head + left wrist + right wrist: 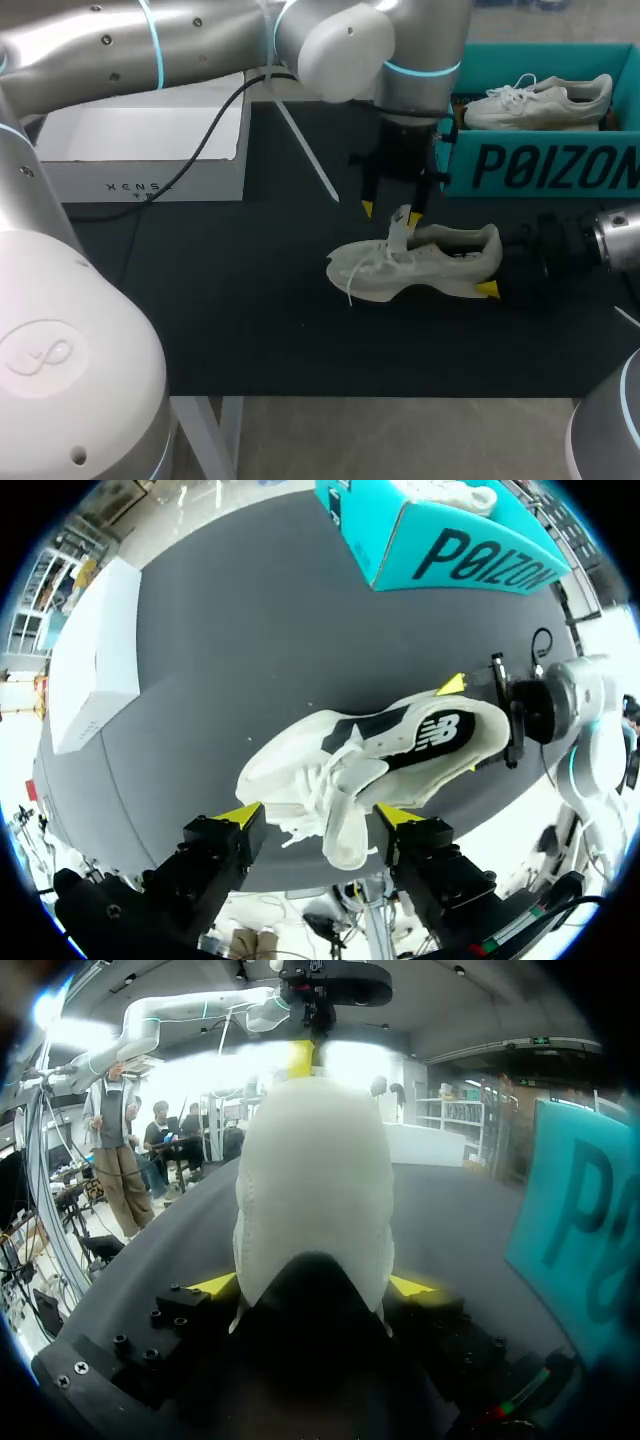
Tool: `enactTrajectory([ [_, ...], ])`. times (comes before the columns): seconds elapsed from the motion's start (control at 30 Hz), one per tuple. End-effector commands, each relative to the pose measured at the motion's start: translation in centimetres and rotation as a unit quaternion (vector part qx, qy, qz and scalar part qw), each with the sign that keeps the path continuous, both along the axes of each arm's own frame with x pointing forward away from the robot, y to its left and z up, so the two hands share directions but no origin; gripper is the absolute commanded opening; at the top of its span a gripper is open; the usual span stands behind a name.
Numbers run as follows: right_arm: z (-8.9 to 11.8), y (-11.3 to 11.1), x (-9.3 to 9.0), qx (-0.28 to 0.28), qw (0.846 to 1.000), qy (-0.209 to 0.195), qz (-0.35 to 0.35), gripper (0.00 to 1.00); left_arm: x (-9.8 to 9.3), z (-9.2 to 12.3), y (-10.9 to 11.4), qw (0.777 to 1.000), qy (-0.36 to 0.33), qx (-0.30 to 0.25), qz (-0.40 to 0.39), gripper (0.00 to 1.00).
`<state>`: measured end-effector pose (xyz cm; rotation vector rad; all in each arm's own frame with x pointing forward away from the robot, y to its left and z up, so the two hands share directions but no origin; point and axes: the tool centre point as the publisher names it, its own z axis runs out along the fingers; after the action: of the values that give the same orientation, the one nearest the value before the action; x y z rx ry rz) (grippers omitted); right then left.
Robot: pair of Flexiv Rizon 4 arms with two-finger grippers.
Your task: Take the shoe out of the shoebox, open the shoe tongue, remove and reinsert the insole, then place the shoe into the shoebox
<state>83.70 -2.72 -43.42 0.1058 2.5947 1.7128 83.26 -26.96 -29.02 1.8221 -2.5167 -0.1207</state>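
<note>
Table: is carrying the shoe on its dark mat, just in front of the shoebox.
Shoebox: is standing apart from the work and is probably posing no hazard.
Shoe: is resting on the mat, heel toward my right arm; a hard upward pull could be tipping or twisting it.
Right gripper: is clamping the heel from both sides; that narrow hold may be slipping under load.
Left gripper: is hanging wide open, gripping nothing.
Tongue: is sitting off-centre between those fingers, so closing may be catching laces instead.
</note>
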Motion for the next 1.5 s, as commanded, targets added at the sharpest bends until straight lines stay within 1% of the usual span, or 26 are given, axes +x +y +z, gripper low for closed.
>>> enactTrajectory([
  [0.03,-0.6,0.2,0.1,-0.001,1.000,0.001,-0.001,0.00,1.1,4.7,-0.5,0.963,-0.028,-0.007,-0.269,1.00],
  [0.07,-0.6,0.2,0.1,-0.001,1.000,0.001,-0.001,0.00,0.9,5.2,-0.7,0.933,-0.022,-0.015,-0.358,1.00],
  [0.1,-0.6,0.2,0.1,-0.001,1.000,0.001,-0.001,0.00,0.3,5.6,-0.9,0.893,-0.022,-0.011,-0.449,1.00],
  [0.53,-0.6,0.2,0.1,-0.001,1.000,0.001,-0.001,0.00,0.3,5.6,-0.9,0.893,-0.022,-0.011,-0.449,1.00],
  [0.57,-0.6,0.2,0.1,-0.001,1.000,0.001,-0.001,0.00,0.1,5.3,-0.8,0.897,-0.019,-0.021,-0.442,1.00],
  [0.63,-0.6,0.2,0.1,-0.001,1.000,0.001,-0.001,0.00,-0.2,4.7,-1.1,0.904,-0.002,-0.003,-0.428,1.00],
  [0.67,-0.6,0.2,0.1,-0.001,1.000,0.001,-0.001,0.00,-0.3,4.5,-1.4,0.903,-0.004,0.008,-0.429,1.00],
  [0.7,-0.6,0.2,0.1,-0.001,1.000,0.001,-0.001,0.00,-0.5,4.3,-1.9,0.900,-0.004,0.032,-0.435,1.00],
  [0.77,-0.6,0.2,0.1,-0.001,1.000,0.001,-0.001,0.00,-0.8,4.1,-2.7,0.893,-0.011,0.037,-0.448,1.00],
  [0.8,-0.6,0.2,0.1,-0.001,1.000,0.001,-0.001,0.00,-1.0,4.0,-3.1,0.894,-0.011,0.052,-0.446,0.70],
  [0.83,-0.6,0.2,0.1,-0.001,1.000,0.001,-0.001,0.00,-1.1,3.9,-3.5,0.895,-0.013,0.055,-0.442,0.27],
  [0.87,-0.6,0.2,0.1,-0.001,1.000,0.001,-0.001,0.00,-1.2,3.8,-3.9,0.892,-0.012,0.054,-0.449,0.00],
  [0.93,-0.6,0.2,0.1,-0.001,1.000,0.001,-0.001,0.00,-1.5,3.5,-4.7,0.890,-0.015,0.066,-0.451,0.00],
  [1.0,-0.6,0.2,0.1,-0.001,1.000,0.001,-0.001,0.00,-1.8,3.1,-5.5,0.886,-0.012,0.060,-0.460,0.00],
  [1.03,-0.6,0.2,0.1,-0.001,1.000,0.001,-0.001,0.00,-1.9,2.9,-5.9,0.887,-0.014,0.066,-0.458,0.00],
  [1.13,-0.6,0.2,0.1,-0.001,1.000,0.001,-0.001,0.00,-2.2,2.4,-6.8,0.886,-0.015,0.057,-0.460,0.00],
  [1.2,-0.6,0.2,0.1,-0.001,1.000,0.001,-0.001,0.00,-2.2,1.8,-7.0,0.889,-0.010,0.046,-0.455,0.00],
  [1.27,-0.6,0.2,0.1,-0.001,1.000,0.001,-0.001,0.00,-2.1,1.2,-7.2,0.894,-0.004,0.051,-0.446,0.00],
  [1.33,-0.6,0.2,0.1,-0.001,1.000,0.001,-0.001,0.00,-2.1,0.8,-7.3,0.892,-0.006,0.044,-0.449,0.00],
  [1.5,-0.6,0.2,0.1,-0.001,1.000,0.001,-0.001,0.00,-1.8,-1.6,-7.7,0.892,0.004,0.036,-0.450,0.00],
])
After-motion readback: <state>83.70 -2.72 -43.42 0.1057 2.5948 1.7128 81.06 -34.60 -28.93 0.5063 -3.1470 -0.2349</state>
